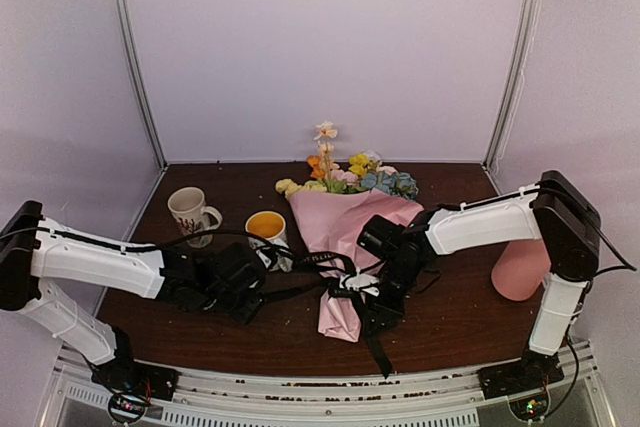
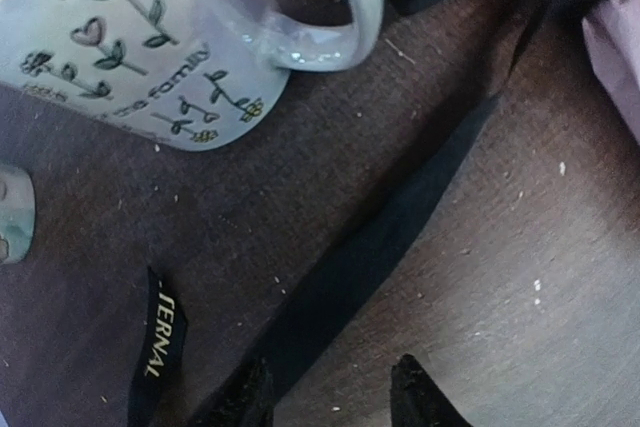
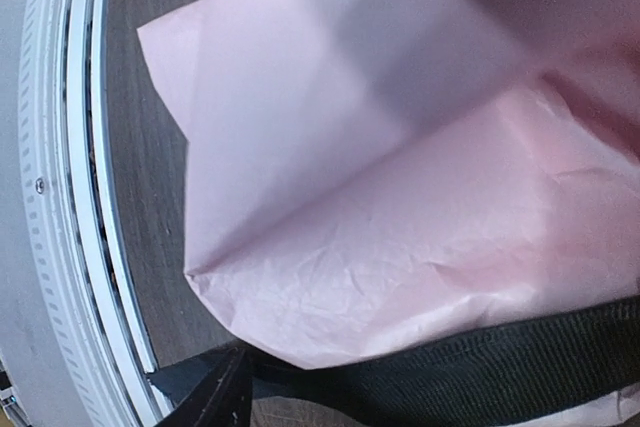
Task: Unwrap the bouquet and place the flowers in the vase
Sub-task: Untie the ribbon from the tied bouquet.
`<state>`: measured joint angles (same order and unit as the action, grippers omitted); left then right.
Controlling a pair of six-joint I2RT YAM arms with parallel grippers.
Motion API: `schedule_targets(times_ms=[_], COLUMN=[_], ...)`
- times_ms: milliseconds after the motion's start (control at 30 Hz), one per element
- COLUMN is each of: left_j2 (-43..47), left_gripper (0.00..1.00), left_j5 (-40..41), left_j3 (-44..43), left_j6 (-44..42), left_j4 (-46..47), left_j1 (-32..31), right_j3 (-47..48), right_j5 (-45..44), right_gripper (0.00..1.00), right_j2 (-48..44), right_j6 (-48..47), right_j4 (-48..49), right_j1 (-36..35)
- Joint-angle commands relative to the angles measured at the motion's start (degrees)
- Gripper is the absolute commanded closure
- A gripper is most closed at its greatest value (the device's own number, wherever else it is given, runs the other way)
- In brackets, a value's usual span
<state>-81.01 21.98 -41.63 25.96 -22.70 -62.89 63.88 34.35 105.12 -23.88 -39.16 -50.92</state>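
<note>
Where the left gripper (image 2: 330,377) is held low over the dark brown wooden table (image 1: 450,322), left of centre near its front edge, the two black fingertips are seen apart, and a flat black ribbon (image 2: 400,237) is run up between them, close against one tip. A loose ribbon end printed in gold letters (image 2: 155,342) is laid flat just beside. A white ceramic mug with drawn flowers and a yellow inside (image 1: 268,232) is set just beyond the fingertips, handle towards the ribbon; a second white patterned mug (image 1: 190,212) is set nearer the left edge.

The right gripper (image 1: 375,309) is found at the narrow end of the bouquet (image 1: 345,232), a cone of pink tissue paper laid at the table's centre, point to the front edge. Only one black finger (image 3: 215,397) is caught by the wrist view, beside the ribbon under the tissue fold; the jaws are apart. The flowers (image 1: 360,172), yellow, orange, peach and blue, are spread from the cone's wide mouth towards the back edge. The tall matte pink cylindrical vase (image 1: 520,267) is placed by the right edge, partly hidden behind the right arm, well apart from the bouquet.
</note>
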Motion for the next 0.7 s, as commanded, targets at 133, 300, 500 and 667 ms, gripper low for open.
schedule_targets(times_ms=[133,300,500,667], left_j2=[-3.98,-6.56,-9.39,-10.50], left_gripper=[0.86,1.00,1.00,1.00], left_j5=[-3.60,-4.73,-6.08,-6.48], left_j3=[-1.50,-2.61,-2.67,-2.29], left_j6=[-4.31,-6.54,-6.89,-6.88], left_j4=[0.89,2.01,3.42,3.45], left_j1=[4.08,4.88,5.03,5.17], right_j3=[1.55,-0.50,-1.71,2.27], right_j5=[0.35,-0.91,-0.75,-0.71], right_gripper=[0.69,0.87,0.94,1.00], right_j2=[-1.05,-5.23,-9.37,-14.34], right_j6=[-0.68,-1.41,-1.27,-3.32], right_j4=[-4.22,-8.33,-9.65,-13.28], right_j1=[-0.44,-0.36,-0.29,-0.03])
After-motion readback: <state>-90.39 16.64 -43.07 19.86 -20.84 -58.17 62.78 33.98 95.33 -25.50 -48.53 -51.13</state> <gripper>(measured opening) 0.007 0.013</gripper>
